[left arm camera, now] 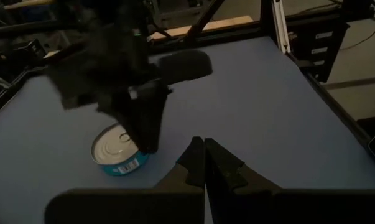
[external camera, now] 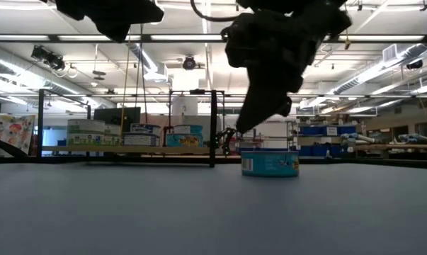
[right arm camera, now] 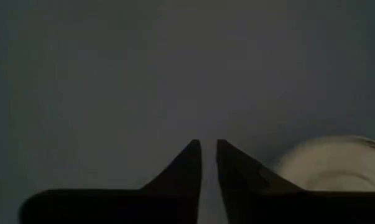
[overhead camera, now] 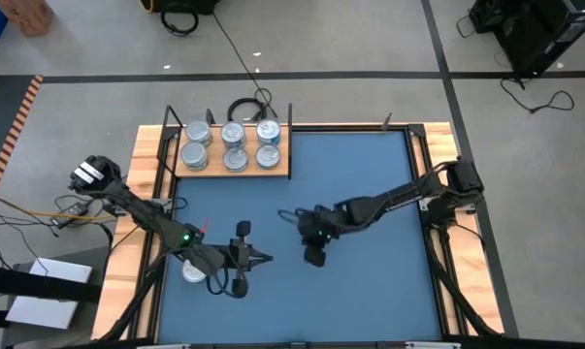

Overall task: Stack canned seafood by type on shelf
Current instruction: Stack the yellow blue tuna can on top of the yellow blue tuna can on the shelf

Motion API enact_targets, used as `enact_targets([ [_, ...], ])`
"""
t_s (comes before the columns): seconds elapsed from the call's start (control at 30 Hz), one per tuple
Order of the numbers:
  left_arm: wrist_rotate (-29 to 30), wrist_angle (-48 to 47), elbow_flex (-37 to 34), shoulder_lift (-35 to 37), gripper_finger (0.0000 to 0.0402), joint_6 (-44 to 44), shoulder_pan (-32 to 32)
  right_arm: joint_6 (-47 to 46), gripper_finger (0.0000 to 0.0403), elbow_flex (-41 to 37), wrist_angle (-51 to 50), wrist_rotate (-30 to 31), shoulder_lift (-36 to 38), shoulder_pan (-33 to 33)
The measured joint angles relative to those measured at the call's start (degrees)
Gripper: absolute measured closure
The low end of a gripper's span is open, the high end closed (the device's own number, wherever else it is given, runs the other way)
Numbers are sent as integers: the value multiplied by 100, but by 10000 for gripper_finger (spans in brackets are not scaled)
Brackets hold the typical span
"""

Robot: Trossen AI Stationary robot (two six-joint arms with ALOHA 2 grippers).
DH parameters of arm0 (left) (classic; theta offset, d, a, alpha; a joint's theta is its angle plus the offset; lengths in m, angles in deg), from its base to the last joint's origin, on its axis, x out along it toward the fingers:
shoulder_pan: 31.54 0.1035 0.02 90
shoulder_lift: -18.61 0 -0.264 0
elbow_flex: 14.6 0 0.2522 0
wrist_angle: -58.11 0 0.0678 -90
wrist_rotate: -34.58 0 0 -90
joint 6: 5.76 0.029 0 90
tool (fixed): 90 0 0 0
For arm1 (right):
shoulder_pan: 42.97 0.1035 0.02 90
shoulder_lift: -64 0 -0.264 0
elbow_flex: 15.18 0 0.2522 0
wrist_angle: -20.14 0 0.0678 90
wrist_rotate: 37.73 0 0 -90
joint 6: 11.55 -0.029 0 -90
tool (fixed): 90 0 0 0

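while both arms hang over the blue mat point(overhead camera: 370, 281) that covers the desk, the shelf point(overhead camera: 232, 160) sits at the mat's 11 o'clock corner, a light wooden board with thin black uprights. six tins point(overhead camera: 234, 145) stand on it in two rows of three, and the low view shows them as labelled cans lined up along the board.

the left gripper point(overhead camera: 266, 259) reaches toward the mat's middle from about 9 o'clock, and its jaws are pressed together with nothing between them, as the left wrist view shows. close behind that arm's forearm, near the mat's 8 o'clock edge, a single silver tin point(overhead camera: 193, 271) rests lid up on the mat, partly covered by the arm.

the right gripper point(overhead camera: 294, 215) comes in from the 3 o'clock side and points toward 9 o'clock near the mat's centre. its jaws are all but shut, a thin slit between the fingertips, holding nothing. a tin with a blue label point(left arm camera: 117, 150) stands on the mat just beside those fingertips; in the left wrist view the right arm's fingers point(left arm camera: 147, 121) reach down to its rim, and the right wrist view shows its pale lid point(right arm camera: 330, 165) next to the jaws rather than between them. whether they touch the tin i cannot tell.
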Motion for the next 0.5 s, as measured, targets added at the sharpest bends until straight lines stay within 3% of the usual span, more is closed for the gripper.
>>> enact_targets([
  [0.27, -9, -230, 0, -42, 398, -217, 15, 155, 285, 0, -666, 2080, 0, 628],
  [0.5, -13, -272, 0, -42, 398, -244, 17, 430, 283, 0, -766, 2460, -127, 778],
])
